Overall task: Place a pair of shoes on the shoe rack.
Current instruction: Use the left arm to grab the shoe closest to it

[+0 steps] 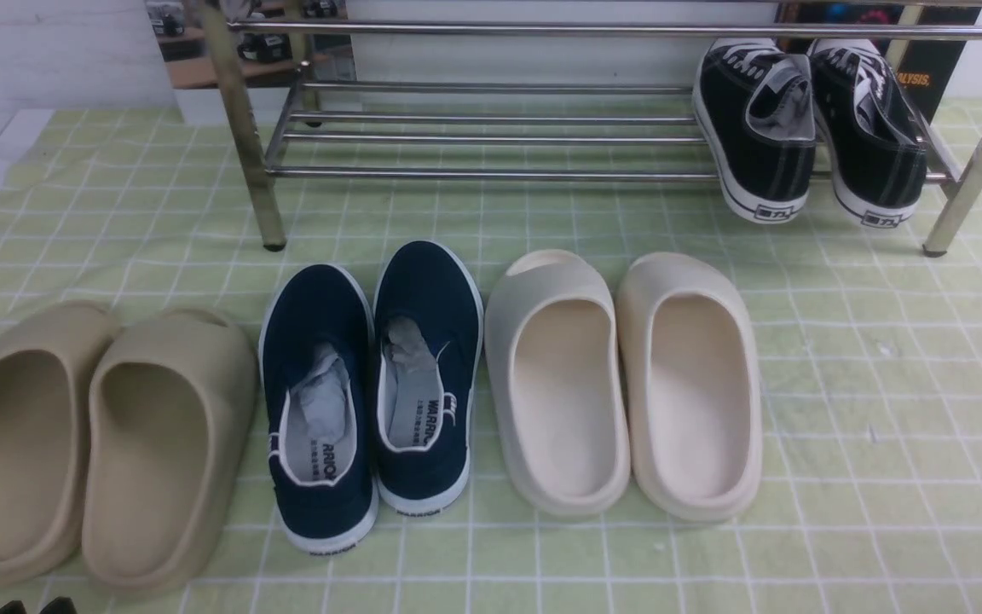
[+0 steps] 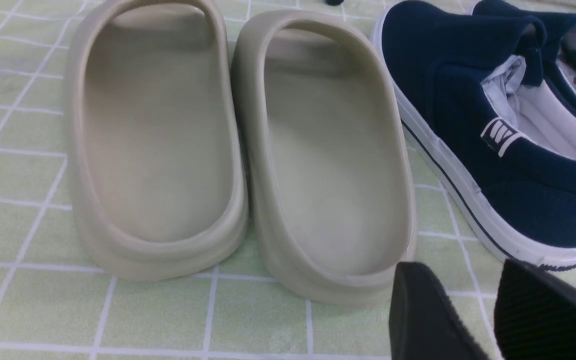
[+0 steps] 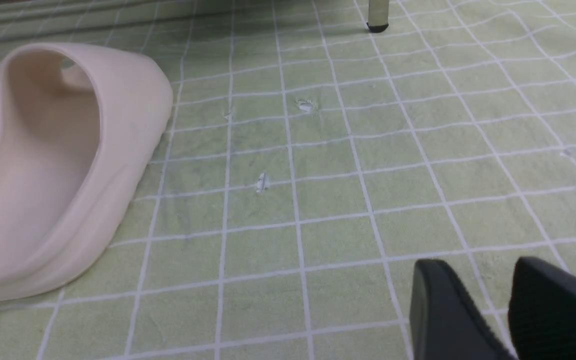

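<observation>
I see navy-blue canvas slip-on sneakers (image 1: pixel 325 307) side by side on green checked cloth (image 1: pixel 883 384), before chrome tubular shoe rack (image 1: pixel 491 173). Left end effector (image 2: pixel 468 280), right end effector (image 3: pixel 478 275): both part open, empty.

A pale green cloth (image 1: pixel 883 384) with white grid lines covers the ground; a white wall (image 1: pixel 48 51) rises at eleven o'clock.

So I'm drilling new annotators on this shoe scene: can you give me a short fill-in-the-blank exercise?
1. On the shoe rack sit the ____ lace-up sneakers.
2. The navy slip-ons lie between beige slides and cream slides on a ____ checked cloth.
3. Their heel print reads ____.
Missing words: black; green; WARRIOR.
</observation>
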`<state>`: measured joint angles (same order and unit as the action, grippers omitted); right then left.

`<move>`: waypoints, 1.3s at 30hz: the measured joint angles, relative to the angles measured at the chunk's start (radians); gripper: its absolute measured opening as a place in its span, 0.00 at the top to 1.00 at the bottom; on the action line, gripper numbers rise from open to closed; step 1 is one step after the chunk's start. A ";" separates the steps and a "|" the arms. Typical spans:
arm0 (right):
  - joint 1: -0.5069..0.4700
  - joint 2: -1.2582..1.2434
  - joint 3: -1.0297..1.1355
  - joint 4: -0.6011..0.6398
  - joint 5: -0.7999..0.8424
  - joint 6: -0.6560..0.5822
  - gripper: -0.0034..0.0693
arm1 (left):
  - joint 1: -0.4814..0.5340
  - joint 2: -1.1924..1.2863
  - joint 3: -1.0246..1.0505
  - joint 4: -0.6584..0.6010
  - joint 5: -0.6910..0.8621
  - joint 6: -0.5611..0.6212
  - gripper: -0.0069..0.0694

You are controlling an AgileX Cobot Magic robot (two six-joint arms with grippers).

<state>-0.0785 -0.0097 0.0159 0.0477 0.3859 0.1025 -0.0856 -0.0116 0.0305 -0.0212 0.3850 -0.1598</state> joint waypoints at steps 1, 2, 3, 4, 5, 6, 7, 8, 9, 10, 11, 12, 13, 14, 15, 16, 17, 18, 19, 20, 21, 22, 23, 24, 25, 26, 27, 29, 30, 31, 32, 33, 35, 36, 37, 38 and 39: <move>0.000 0.000 0.000 0.000 0.000 0.000 0.62 | 0.000 0.000 0.000 0.000 -0.002 0.000 0.60; 0.000 0.000 0.000 0.000 0.000 0.000 0.62 | 0.000 0.000 0.000 0.000 -0.003 0.000 0.60; 0.000 0.000 0.000 0.000 0.000 0.000 0.62 | 0.000 0.000 0.000 0.000 -0.008 0.000 0.60; 0.000 0.000 0.000 0.000 0.000 0.000 0.62 | 0.000 0.000 0.000 0.000 -0.008 0.000 0.60; 0.000 0.000 0.000 0.000 0.000 0.000 0.62 | 0.000 0.000 0.000 0.000 -0.034 0.000 0.60; 0.000 0.000 0.000 0.000 0.000 0.000 0.62 | 0.000 0.000 0.000 0.000 -0.050 0.000 0.60; 0.000 0.000 0.000 0.000 0.000 0.000 0.62 | 0.000 0.000 0.000 0.000 -0.074 0.000 0.60; 0.000 0.000 0.000 0.000 0.000 0.000 0.62 | 0.000 0.000 0.000 0.000 -0.107 0.000 0.60; 0.000 0.000 0.000 0.000 0.000 0.000 0.62 | 0.000 0.000 0.000 0.000 -0.131 0.000 0.60; 0.000 0.000 0.000 0.000 0.000 0.000 0.62 | 0.000 0.000 0.000 0.000 -0.156 0.000 0.60; 0.000 0.000 0.000 0.000 0.000 0.000 0.62 | 0.000 0.000 0.000 0.000 -0.183 0.000 0.60; 0.000 0.000 0.000 0.000 0.000 0.000 0.62 | 0.000 0.000 0.000 0.000 -0.223 0.000 0.60; 0.000 0.000 0.000 0.000 0.000 0.000 0.62 | 0.000 0.000 0.000 0.000 -0.258 0.000 0.60; 0.000 0.000 0.000 0.000 0.000 0.000 0.62 | 0.000 0.000 0.000 0.000 -0.285 0.000 0.60; 0.000 0.000 0.000 0.000 0.000 0.000 0.62 | 0.000 0.000 0.000 0.000 -0.321 0.000 0.60; 0.000 0.000 0.000 0.000 0.000 0.000 0.62 | 0.000 0.000 0.000 0.003 -0.351 0.001 0.60; 0.000 0.000 0.000 0.000 0.000 0.000 0.62 | 0.000 0.000 0.000 0.004 -0.385 0.010 0.60; 0.000 0.000 0.000 0.000 0.000 0.000 0.62 | 0.000 0.000 0.000 0.005 -0.424 0.016 0.60; 0.000 0.000 0.000 0.000 0.000 0.000 0.62 | 0.000 0.000 0.000 0.006 -0.470 0.017 0.60; 0.000 0.000 0.000 0.000 0.000 0.000 0.62 | 0.000 0.000 0.000 0.006 -0.500 0.017 0.60; 0.000 0.000 0.000 0.000 0.000 0.000 0.62 | 0.000 0.000 0.000 0.006 -0.539 0.015 0.60; 0.000 0.000 0.000 0.000 0.000 0.000 0.62 | 0.000 0.000 0.000 0.006 -0.578 0.012 0.60; 0.000 0.000 0.000 0.000 0.000 0.000 0.62 | 0.000 0.000 0.000 0.006 -0.610 0.006 0.60; 0.000 0.000 0.000 0.000 0.000 0.000 0.62 | 0.000 0.000 0.000 0.006 -0.651 0.000 0.60; 0.000 0.000 0.000 0.000 0.000 0.000 0.62 | 0.000 0.000 0.000 0.006 -0.692 -0.008 0.60; 0.000 0.000 0.000 0.000 0.000 0.000 0.62 | 0.000 0.000 0.000 0.006 -0.701 -0.010 0.60; 0.000 0.000 0.000 0.000 0.000 0.000 0.62 | 0.000 0.000 0.000 0.004 -0.741 -0.024 0.60; 0.000 0.000 0.000 0.000 0.000 0.000 0.62 | 0.000 0.000 0.000 -0.005 -0.832 -0.070 0.60; 0.000 0.000 0.000 0.000 0.000 0.000 0.62 | 0.000 0.000 0.000 -0.012 -0.868 -0.106 0.60; 0.000 0.000 0.000 0.000 0.000 0.000 0.62 | 0.000 0.000 0.000 -0.014 -0.887 -0.128 0.60; 0.000 0.000 0.000 0.000 0.000 0.000 0.62 | 0.000 0.000 0.000 -0.015 -0.891 -0.134 0.60; 0.000 0.000 0.000 0.000 0.000 0.000 0.62 | 0.000 0.000 0.000 -0.015 -0.929 -0.191 0.60; 0.000 0.000 0.000 0.000 0.000 0.000 0.62 | 0.000 0.000 0.000 -0.015 -0.956 -0.233 0.60; 0.000 0.000 0.000 0.000 0.000 0.000 0.62 | 0.000 0.000 0.000 -0.017 -0.978 -0.259 0.60; 0.000 0.000 0.000 0.000 0.000 0.000 0.62 | 0.000 0.000 0.000 -0.034 -1.030 -0.293 0.60; 0.000 0.000 0.000 0.000 0.000 0.000 0.62 | 0.000 0.000 0.000 -0.045 -1.045 -0.305 0.60; 0.000 0.000 0.000 0.000 0.000 0.000 0.62 | 0.000 0.000 -0.002 -0.051 -1.047 -0.307 0.60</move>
<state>-0.0785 -0.0097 0.0159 0.0477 0.3859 0.1025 -0.0856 -0.0116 0.0289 -0.0725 -0.6620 -0.4664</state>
